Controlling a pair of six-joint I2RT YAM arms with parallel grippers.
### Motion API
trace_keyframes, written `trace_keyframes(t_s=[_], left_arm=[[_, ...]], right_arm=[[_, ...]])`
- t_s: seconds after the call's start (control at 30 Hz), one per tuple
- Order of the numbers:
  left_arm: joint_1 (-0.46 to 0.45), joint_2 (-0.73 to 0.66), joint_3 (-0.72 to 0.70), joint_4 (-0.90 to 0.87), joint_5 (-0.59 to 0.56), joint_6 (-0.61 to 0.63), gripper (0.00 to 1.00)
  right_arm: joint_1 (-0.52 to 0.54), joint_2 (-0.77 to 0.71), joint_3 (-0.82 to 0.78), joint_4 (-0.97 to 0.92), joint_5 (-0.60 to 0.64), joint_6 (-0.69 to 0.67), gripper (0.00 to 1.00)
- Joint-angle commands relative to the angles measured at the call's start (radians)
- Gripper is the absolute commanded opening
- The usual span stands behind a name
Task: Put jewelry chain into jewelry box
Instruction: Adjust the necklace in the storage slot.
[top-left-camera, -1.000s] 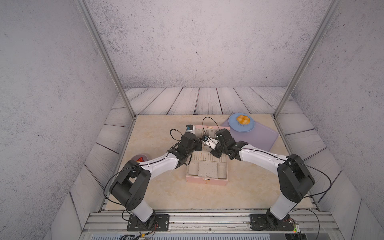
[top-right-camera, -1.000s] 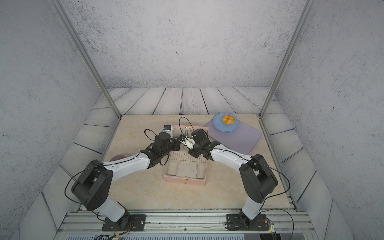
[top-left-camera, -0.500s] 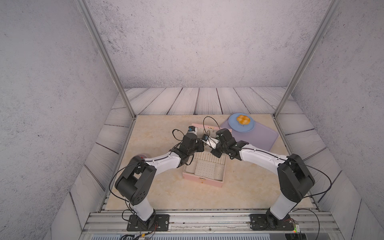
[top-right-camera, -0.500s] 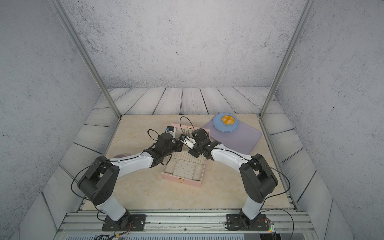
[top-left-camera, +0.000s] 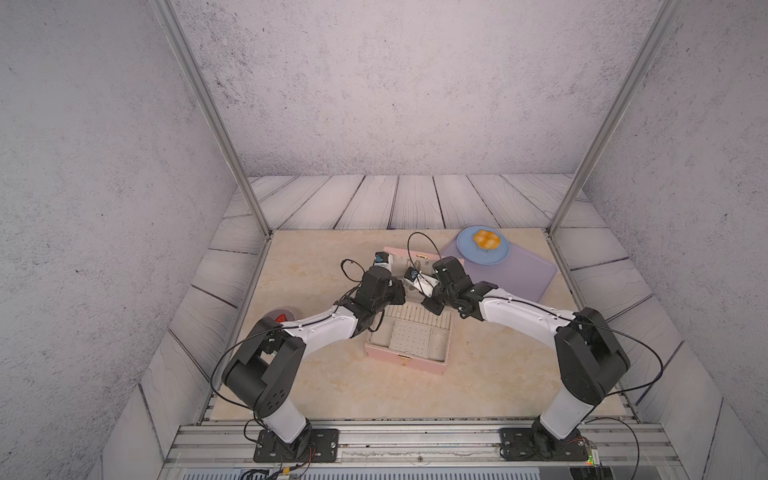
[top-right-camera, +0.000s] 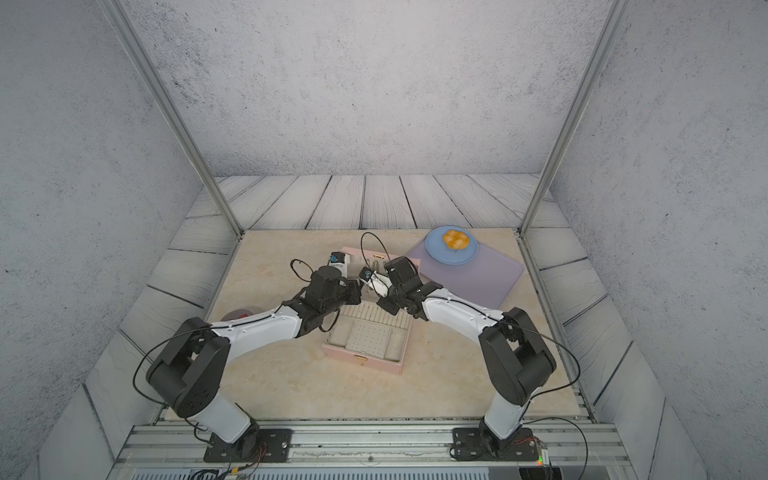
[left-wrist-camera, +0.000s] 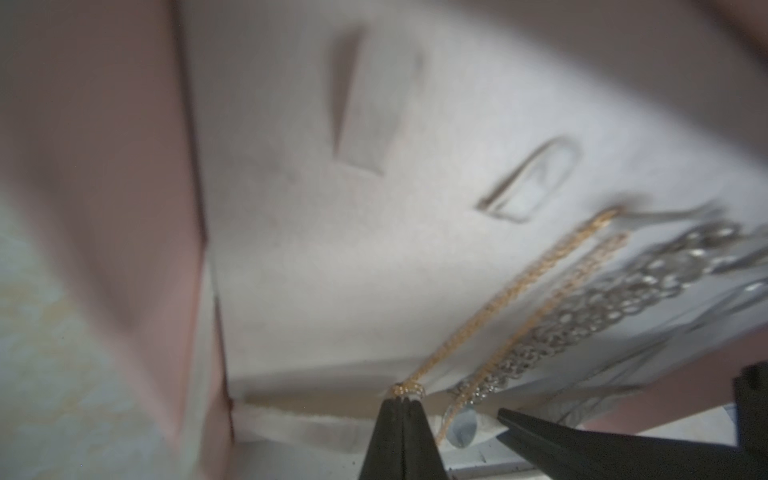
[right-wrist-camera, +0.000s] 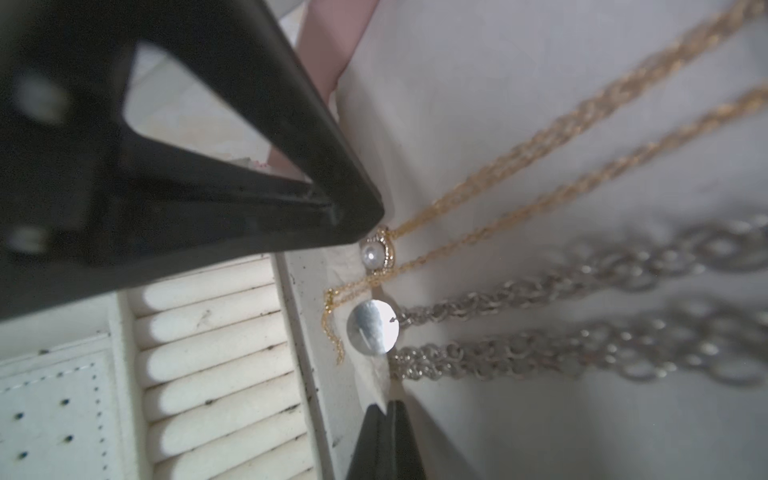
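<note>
Up against the open lid of the jewelry box (top-left-camera: 405, 365), the left gripper (left-wrist-camera: 405, 402) has its tips pressed together, pinching the rim of the little pearl pendant (right-wrist-camera: 378, 253) on the gold chain (left-wrist-camera: 511, 291). That chain hangs flat on the cream lid lining (left-wrist-camera: 332, 249), right beside a chunky silver chain (right-wrist-camera: 582, 266). Meanwhile the right gripper (right-wrist-camera: 388, 409) is squeezed shut too, pinching the edge of the lid's cream fabric pocket, tips close to a silver disc (right-wrist-camera: 372, 328) and near the ring rolls (right-wrist-camera: 216, 353).
</note>
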Motion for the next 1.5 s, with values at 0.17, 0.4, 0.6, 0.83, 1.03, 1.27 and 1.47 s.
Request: trace_keyframes(t_s=[0.17,0.4,0.6,0.83,1.03,1.27,1.47], left_arm=[[0.014,-0.101,-0.017,-0.051,0.031,0.040,0.00],[0.023,-0.037,0.024,-0.059,0.131,0.053,0.17],[0.026,0.019,0.047,-0.053,0.113,0.045,0.27],[0.027,0.058,0.062,-0.039,0.053,0.046,0.28],[0.027,0.093,0.083,-0.015,0.042,0.035,0.25],[0.027,0.107,0.111,-0.009,0.032,0.033,0.24],[0.027,0.104,0.109,0.031,0.039,0.030,0.20]], right_arm=[[-0.003,-0.028,-0.013,0.001,-0.014,0.007,0.00],[-0.003,-0.029,-0.013,0.000,-0.016,0.011,0.00],[-0.004,-0.032,-0.019,0.009,-0.024,0.015,0.00],[-0.005,-0.032,-0.019,0.010,-0.028,0.018,0.00],[-0.005,-0.029,-0.019,0.011,-0.030,0.019,0.00],[-0.006,-0.030,-0.020,0.012,-0.031,0.019,0.00],[-0.006,-0.028,-0.021,0.015,-0.033,0.020,0.00]])
